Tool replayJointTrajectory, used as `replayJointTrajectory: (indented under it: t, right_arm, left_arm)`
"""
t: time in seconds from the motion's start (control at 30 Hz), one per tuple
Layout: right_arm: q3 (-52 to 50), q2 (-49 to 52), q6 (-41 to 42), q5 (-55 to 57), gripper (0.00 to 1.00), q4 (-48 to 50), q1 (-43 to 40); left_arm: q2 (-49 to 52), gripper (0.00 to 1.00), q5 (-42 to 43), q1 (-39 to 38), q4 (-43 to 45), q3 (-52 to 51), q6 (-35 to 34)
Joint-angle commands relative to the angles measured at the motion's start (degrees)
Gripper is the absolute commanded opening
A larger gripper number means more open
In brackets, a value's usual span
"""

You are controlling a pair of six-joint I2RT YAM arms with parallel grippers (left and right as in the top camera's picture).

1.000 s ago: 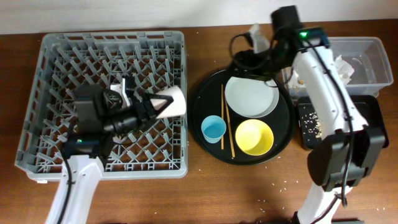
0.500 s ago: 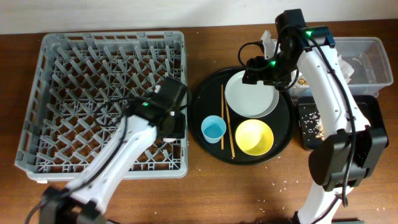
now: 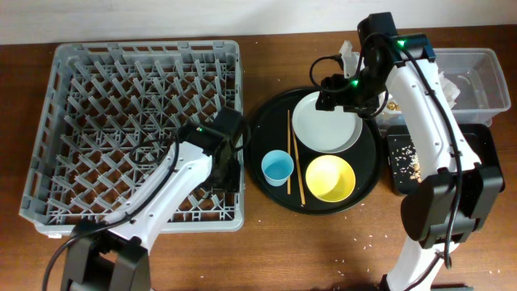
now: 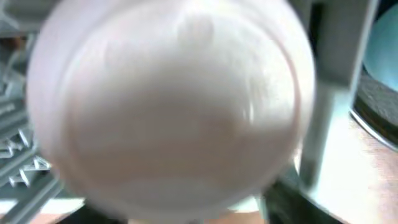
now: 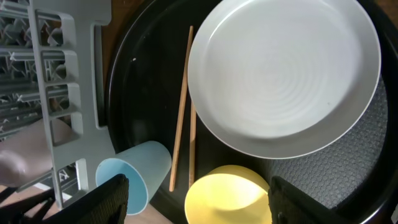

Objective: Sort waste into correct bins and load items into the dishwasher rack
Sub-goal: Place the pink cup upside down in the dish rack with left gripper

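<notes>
**A:** Left gripper state to be entered.

**B:** It cannot be told. The left gripper (image 3: 229,168) is seen from overhead above the near right corner of the dishwasher rack (image 3: 105,121), with its fingers hidden under the wrist. The left wrist view is filled by the pink cup (image 4: 168,106), a smooth, pale, rounded surface, badly blurred. Grey rack plastic is seen at both sides of it.

**A:** Right gripper?

**B:** Spread wide, with nothing held. The right gripper (image 5: 202,199) is hung over the round black tray (image 3: 266,129) at mid-table.

**A:** Contents of that tray?

**B:**
- The glossy white plate (image 3: 326,125) is laid flat on the far side.
- The yellow bowl (image 3: 330,178) is set on the near side.
- The light-blue cup (image 3: 277,167) is set mouth up to the bowl's left.
- The thin wooden chopsticks (image 3: 295,158) are laid side by side between cup and plate.

**A:** Bins?

**B:** The clear tub (image 3: 477,77) is placed at the far right corner of the brown wooden tabletop (image 3: 266,242), with a crumpled white napkin (image 3: 447,87) inside. The black rectangular tray (image 3: 485,145) is set just nearer, along the right edge, and beige food scraps (image 3: 406,162) are scattered in it.
</notes>
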Motion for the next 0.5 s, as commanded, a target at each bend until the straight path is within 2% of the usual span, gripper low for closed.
replayJointTrajectory:
  t: [0.0, 0.13, 0.33, 0.47]
  right_arm:
    - [1.1, 0.0, -0.6, 0.9, 0.73, -0.1, 0.3]
    - [1.9, -1.2, -0.6, 0.7, 0.63, -0.1, 0.2]
    - [5.2, -9.8, -0.6, 2.1, 0.70, -0.7, 0.2]
    - [5.2, -9.7, -0.3, 3.4, 0.70, -1.5, 0.2]
  left_arm:
    - [0.4, 0.99, 0.6, 0.1, 0.1, 2.8, -0.4]
    - [0.5, 0.99, -0.2, 0.1, 0.2, 2.8, -0.4]
    - [-2.8, 0.99, 0.8, 0.1, -1.7, 6.2, 0.2]
    - [-16.6, 0.99, -3.7, 3.7, -2.4, 10.6, 0.2]
